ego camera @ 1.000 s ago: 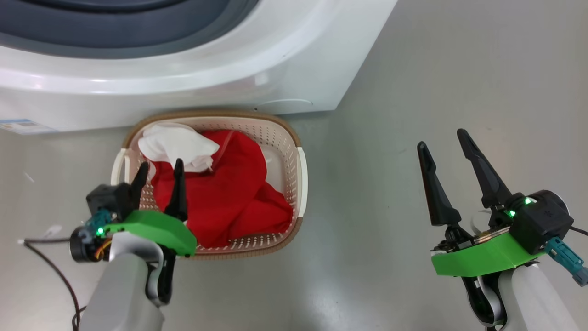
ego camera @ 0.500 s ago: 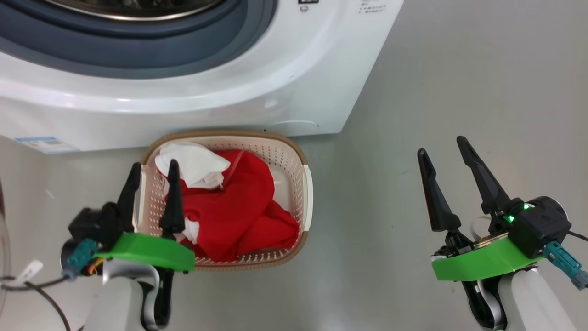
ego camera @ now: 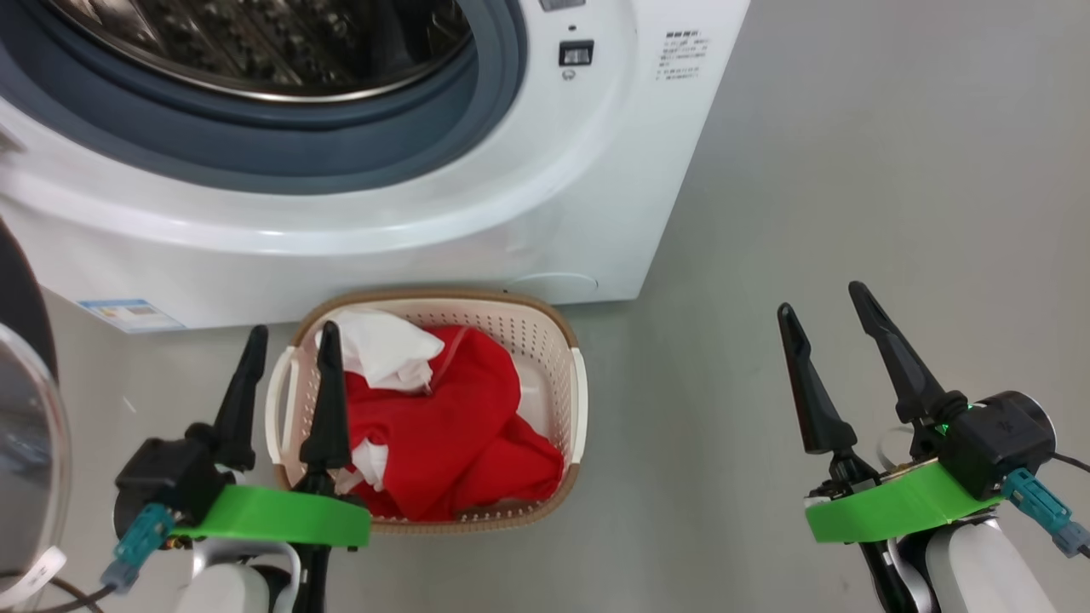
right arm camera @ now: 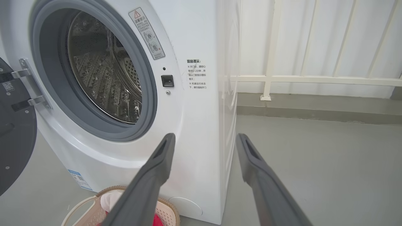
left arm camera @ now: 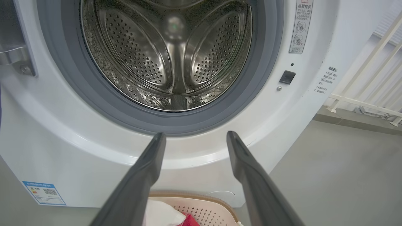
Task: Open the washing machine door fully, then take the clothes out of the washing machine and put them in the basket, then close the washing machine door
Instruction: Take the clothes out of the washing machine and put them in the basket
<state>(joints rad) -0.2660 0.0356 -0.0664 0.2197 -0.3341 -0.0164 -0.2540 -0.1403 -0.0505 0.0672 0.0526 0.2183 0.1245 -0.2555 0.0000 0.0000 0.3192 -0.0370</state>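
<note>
The clothes are laid in the basket, set just before the washer. Its door is swung wide; left gripper and right gripper are held empty, jaws spread, presumably for closing it.

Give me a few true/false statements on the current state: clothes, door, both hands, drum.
1. The clothes lie in the basket. True.
2. The washing machine door is shut. False: it stands open, swung aside on its hinge.
3. The left hand is shut on red fabric. False: its fingers are spread and hold nothing.
4. The right hand is open, above the floor. True.
5. No clothes show in the drum. True.
</note>
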